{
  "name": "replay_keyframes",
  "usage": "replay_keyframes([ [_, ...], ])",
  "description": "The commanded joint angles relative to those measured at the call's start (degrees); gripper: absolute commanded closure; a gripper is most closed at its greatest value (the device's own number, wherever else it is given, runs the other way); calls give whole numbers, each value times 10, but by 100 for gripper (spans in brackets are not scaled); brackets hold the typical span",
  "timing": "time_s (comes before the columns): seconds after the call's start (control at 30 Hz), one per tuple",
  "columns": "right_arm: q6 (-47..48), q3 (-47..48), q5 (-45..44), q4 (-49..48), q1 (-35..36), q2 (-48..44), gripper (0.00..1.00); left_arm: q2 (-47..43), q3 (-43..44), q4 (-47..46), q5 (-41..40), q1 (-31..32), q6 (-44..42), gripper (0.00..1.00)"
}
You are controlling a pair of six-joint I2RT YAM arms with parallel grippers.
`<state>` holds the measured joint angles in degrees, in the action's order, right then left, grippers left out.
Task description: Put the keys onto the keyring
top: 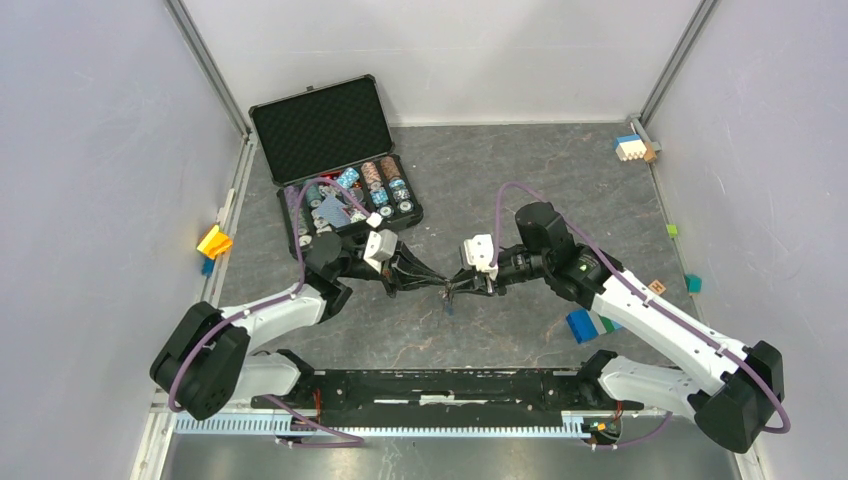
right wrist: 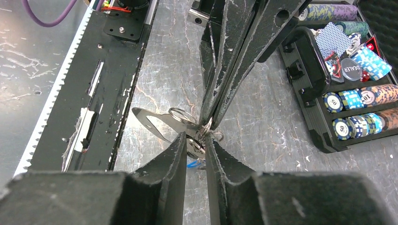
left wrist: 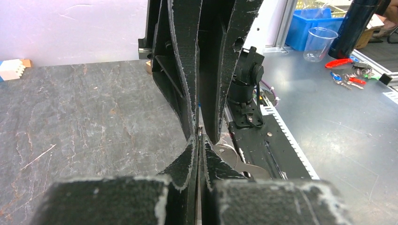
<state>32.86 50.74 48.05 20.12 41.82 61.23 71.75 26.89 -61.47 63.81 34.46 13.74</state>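
The keyring (right wrist: 180, 113) is clamped by the left gripper (top: 440, 287) at frame centre. The right gripper (right wrist: 194, 143) has its jaws slightly apart around 1 key (right wrist: 191, 164); whether it is gripped cannot be told. The key's hole should be aligned with the ring before it is pushed on.

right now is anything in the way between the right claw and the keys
nothing visible does: the right claw stands open with its tips already straddling the keys and keyring, and the left claw pinches the keyring from the opposite side. the chip case sits off to one side
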Motion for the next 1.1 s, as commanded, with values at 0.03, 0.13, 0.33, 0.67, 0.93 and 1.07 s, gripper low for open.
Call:
replay_keyframes([
  [0.03,-11,7,5,-27,-2,1,76,4,0,-48,-12,1,25,98],
  [0.13,-12,6,-1,-29,-2,1,81,5,-2,-49,-11,1,24,98],
  [0.33,-18,1,-17,-37,-2,1,97,4,-3,-42,-11,1,17,98],
  [0.67,-5,35,-83,6,-2,15,100,-14,38,237,1,2,-212,98],
  [0.93,10,41,-102,27,4,19,100,-20,47,269,-13,1,-231,94],
  [1.07,15,39,-108,34,11,21,100,-20,65,297,-21,1,-230,83],
])
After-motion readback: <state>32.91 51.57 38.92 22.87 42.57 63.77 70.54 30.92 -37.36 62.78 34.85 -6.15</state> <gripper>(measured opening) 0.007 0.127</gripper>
